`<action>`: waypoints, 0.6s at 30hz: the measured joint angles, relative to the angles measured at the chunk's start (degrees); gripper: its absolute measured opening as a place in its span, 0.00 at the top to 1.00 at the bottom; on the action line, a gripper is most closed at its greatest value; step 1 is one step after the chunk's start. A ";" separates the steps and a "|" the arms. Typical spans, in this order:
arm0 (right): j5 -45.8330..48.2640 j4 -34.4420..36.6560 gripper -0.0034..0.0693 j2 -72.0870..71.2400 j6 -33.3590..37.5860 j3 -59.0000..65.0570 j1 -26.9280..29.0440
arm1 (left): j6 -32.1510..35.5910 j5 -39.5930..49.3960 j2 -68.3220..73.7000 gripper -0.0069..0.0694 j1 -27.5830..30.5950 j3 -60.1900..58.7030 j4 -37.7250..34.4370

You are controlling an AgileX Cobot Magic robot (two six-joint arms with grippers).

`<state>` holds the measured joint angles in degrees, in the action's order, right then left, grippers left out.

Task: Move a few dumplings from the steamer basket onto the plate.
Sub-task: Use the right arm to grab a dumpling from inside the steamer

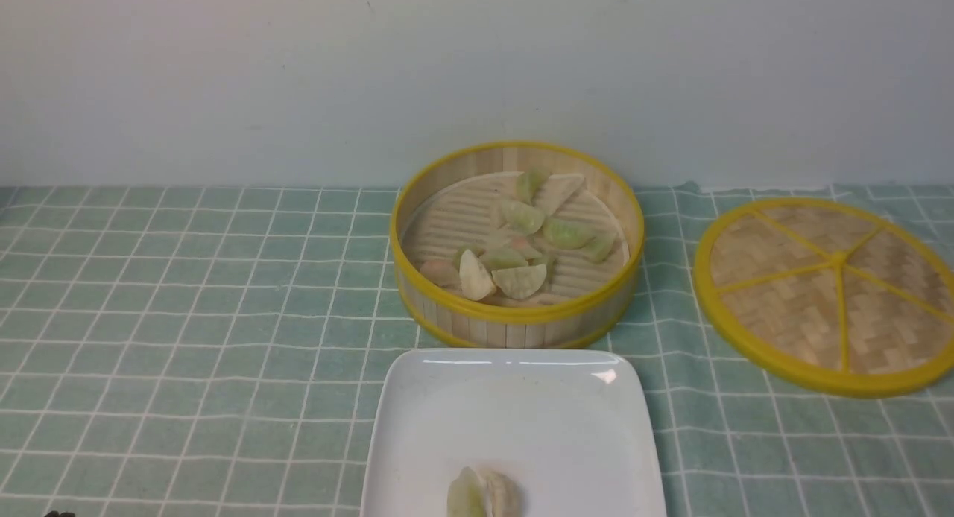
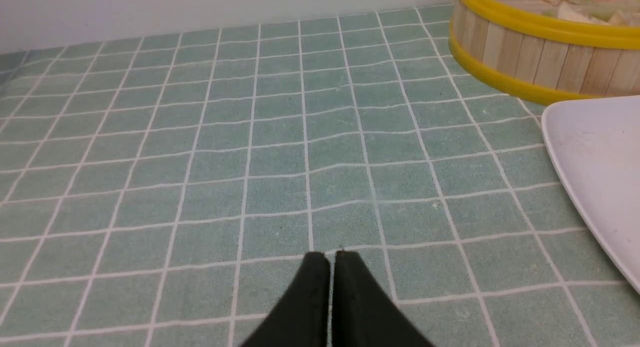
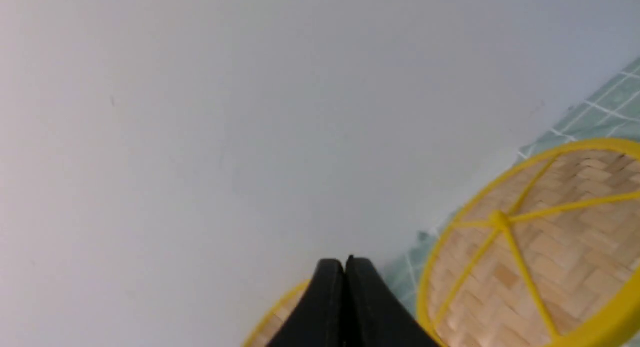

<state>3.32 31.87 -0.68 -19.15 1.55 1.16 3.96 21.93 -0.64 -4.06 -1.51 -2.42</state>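
The steamer basket (image 1: 507, 327) stands mid-table and holds several dumplings (image 1: 522, 238), pale green, cream and pinkish. Just in front of it lies the white plate (image 1: 522, 413), and two dumplings (image 1: 484, 495) rest at its near edge. In the left wrist view my left gripper (image 2: 330, 254) hovers low over the tablecloth, shut and holding nothing. The steamer basket (image 2: 530, 57) and the plate (image 2: 595, 152) lie off to one side of it. My right gripper (image 3: 345, 261) is shut and empty, aimed at the wall. A sliver of the basket rim (image 3: 272, 317) shows beside its fingers. Neither gripper's jaws show in the front view.
A flat woven lid (image 1: 827, 293) with a yellow rim and spokes lies on the cloth right of the basket, and the lid (image 3: 540, 252) also fills a corner of the right wrist view. A green checked tablecloth (image 1: 186, 316) covers the table. A pale wall stands behind.
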 joint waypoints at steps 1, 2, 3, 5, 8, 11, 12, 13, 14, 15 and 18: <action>-0.96 1.87 0.97 0.00 0.05 0.00 0.00 | 0.00 0.00 0.00 0.92 0.00 0.00 0.00; -2.09 2.91 0.97 0.00 0.05 0.00 0.00 | 0.00 0.00 0.00 0.92 0.00 0.00 0.00; -2.31 3.11 0.97 0.00 0.05 0.00 0.00 | 0.00 0.00 0.00 0.92 0.00 0.00 0.00; -6.52 5.13 0.97 0.00 -0.43 0.00 0.00 | 0.00 0.00 0.00 0.92 0.00 0.00 0.00; -6.07 5.23 0.97 0.00 -0.39 -1.60 -0.16 | 0.00 0.00 0.00 0.92 0.00 0.00 0.00; 0.61 1.21 0.97 1.04 2.00 -7.67 -1.16 | 0.00 0.00 0.00 0.92 0.00 0.00 0.00; 6.86 -2.26 0.97 4.41 4.50 -13.90 -1.90 | 0.00 0.00 0.00 0.92 0.00 0.00 0.00; 11.37 -4.18 0.97 7.56 6.71 -18.98 -2.48 | 0.00 0.00 0.00 0.92 0.00 0.00 0.00; 16.31 -5.75 0.97 11.33 8.72 -23.28 -2.90 | 0.00 0.00 0.00 0.92 0.00 0.00 0.00; 21.58 -6.93 0.97 15.58 10.52 -26.70 -3.15 | 0.00 0.00 0.00 0.92 0.00 0.00 0.00; 32.15 -8.30 0.97 24.89 15.60 -34.86 -3.41 | 0.00 0.00 0.00 0.92 0.00 0.00 0.00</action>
<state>35.47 23.56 24.21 -3.54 -33.31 -2.24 3.96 21.93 -0.64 -4.06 -1.51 -2.42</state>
